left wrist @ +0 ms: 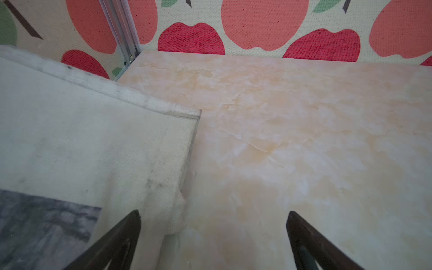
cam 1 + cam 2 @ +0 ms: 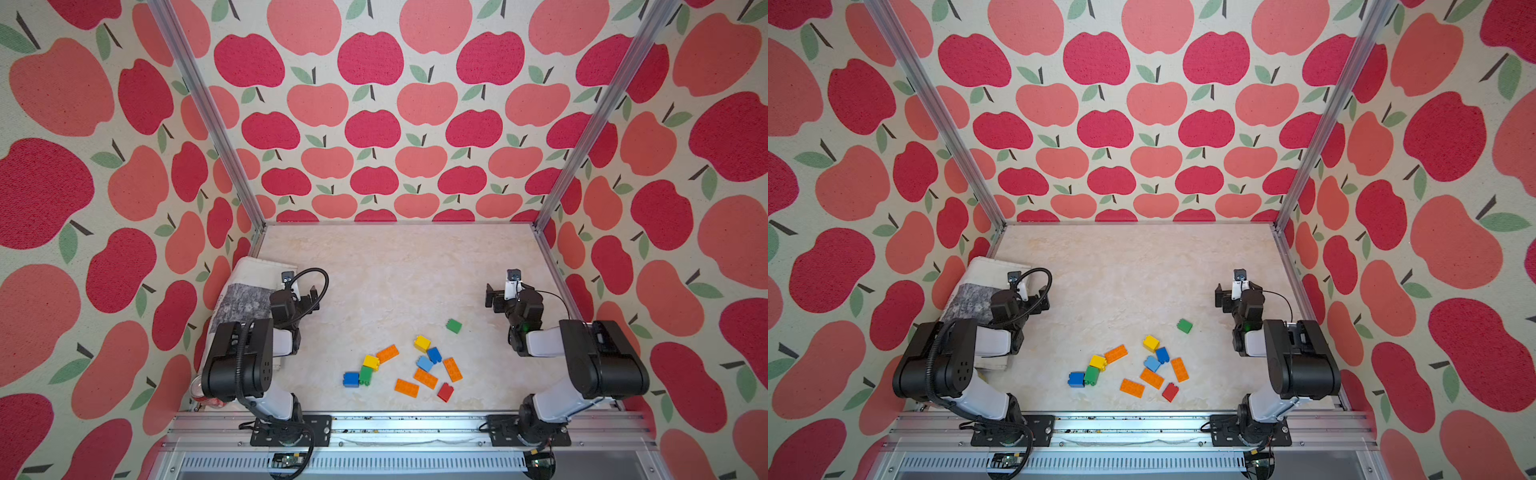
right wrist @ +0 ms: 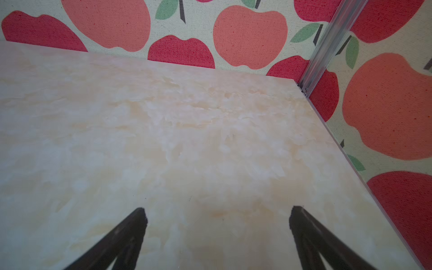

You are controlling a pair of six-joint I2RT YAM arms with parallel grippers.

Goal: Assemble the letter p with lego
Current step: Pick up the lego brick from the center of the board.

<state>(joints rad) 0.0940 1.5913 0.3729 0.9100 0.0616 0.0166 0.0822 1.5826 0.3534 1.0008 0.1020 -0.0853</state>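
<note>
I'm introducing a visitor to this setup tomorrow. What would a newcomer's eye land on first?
The loud apple-print walls at the back and both sides dominate. Next comes the lego, bright bricks scattered near the front middle of the pale marbled table, one green brick lying apart toward the right arm. The black left arm and right arm flank them, jaws open and empty.

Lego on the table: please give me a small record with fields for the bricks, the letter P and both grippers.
lego: twelve loose bricks on the table, near the front edge
orange bricks: four, long and flat
green brick: one lies apart, toward the right arm
letter P: no P shape yet
left gripper: open, empty, above the edge of a cloth
right gripper: open, empty, above bare table
</note>
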